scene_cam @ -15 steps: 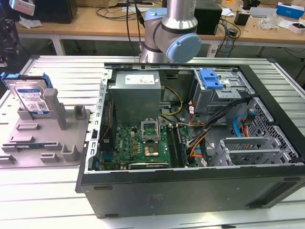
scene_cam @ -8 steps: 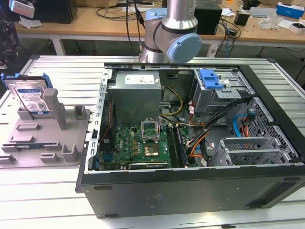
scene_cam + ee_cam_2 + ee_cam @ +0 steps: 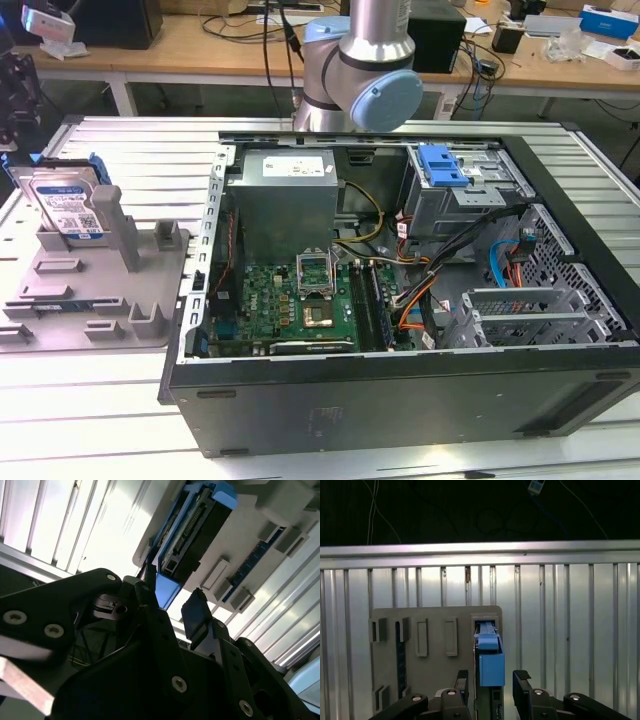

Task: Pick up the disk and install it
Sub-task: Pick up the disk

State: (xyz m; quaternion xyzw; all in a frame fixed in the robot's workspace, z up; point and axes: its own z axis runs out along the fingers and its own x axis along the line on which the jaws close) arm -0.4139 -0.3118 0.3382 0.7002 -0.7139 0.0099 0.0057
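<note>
The disk, a silver drive with a white-and-blue label in a blue carrier bracket, stands on edge in a slot of the grey holder at the exterior view's left. In the first wrist view my gripper is open, its two black fingers on either side of the disk's blue end with small gaps. The second wrist view shows the same: the gripper straddles the blue bracket end, and the rest of the disk sits in the holder beyond.
An open computer case lies at the exterior view's middle and right, with a motherboard, a grey power supply and a drive cage with a blue latch. The holder rests on a ribbed metal table. Desks with clutter stand behind.
</note>
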